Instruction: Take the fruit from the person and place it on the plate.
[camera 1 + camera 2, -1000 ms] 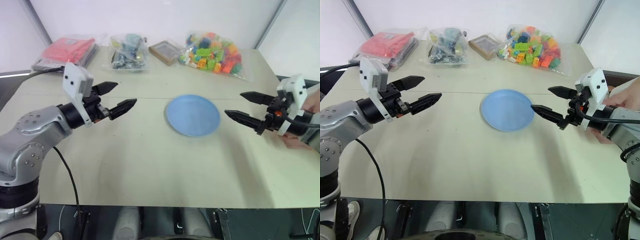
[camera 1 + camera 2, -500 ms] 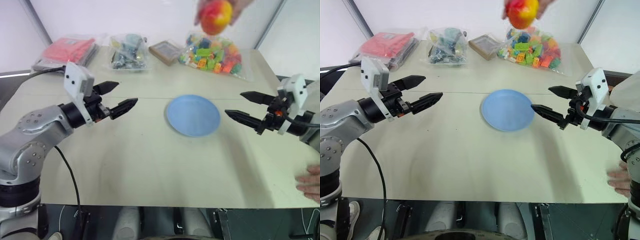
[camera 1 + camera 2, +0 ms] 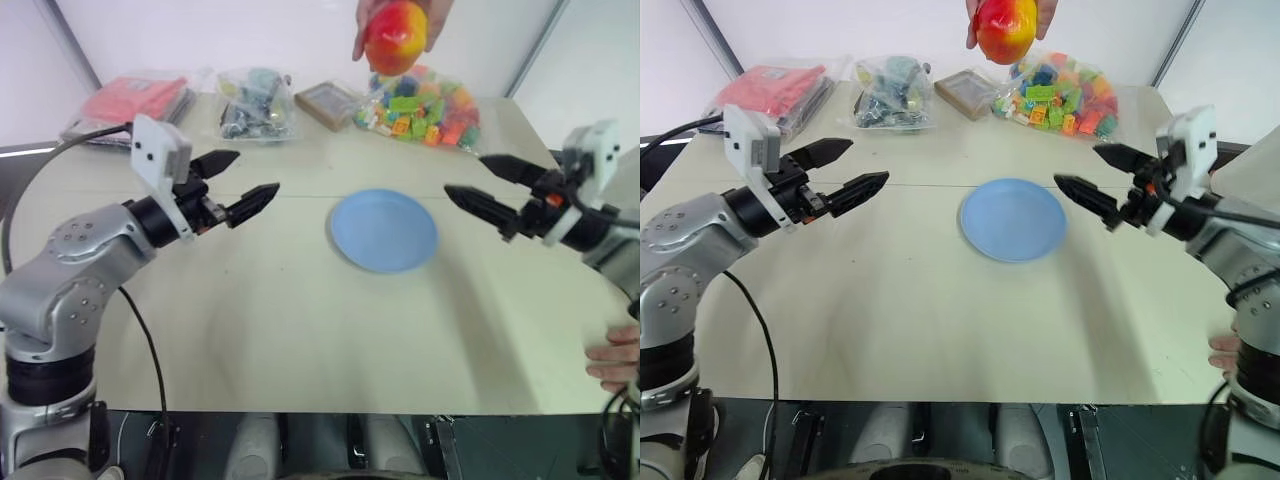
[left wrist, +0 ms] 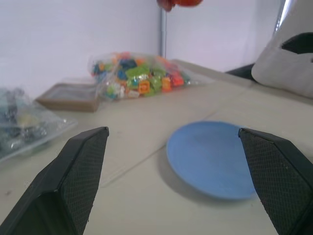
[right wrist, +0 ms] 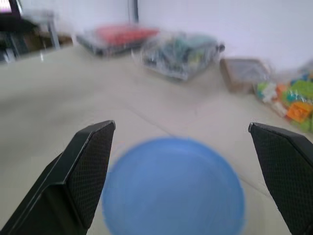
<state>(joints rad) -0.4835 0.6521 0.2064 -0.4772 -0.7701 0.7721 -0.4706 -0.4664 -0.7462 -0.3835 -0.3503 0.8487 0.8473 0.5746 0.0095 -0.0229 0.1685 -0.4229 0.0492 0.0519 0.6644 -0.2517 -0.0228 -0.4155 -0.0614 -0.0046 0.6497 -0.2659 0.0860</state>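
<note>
A lab-like test room: bare white walls, plain table (image 3: 300, 340), bagged toy bricks (image 3: 425, 105).

Left gripper (image 3: 243, 180) raised over table's left side, fingers spread, pointing inward. Right gripper (image 3: 482, 187) mirrors it from the right, fingers wide apart, nothing between. Both arms bent, wrists roughly level.

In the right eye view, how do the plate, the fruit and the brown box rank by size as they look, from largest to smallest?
1. Plate, clearly the largest.
2. Fruit and brown box look about alike; the fruit is held up nearer the camera, so I leave them unranked.
</note>
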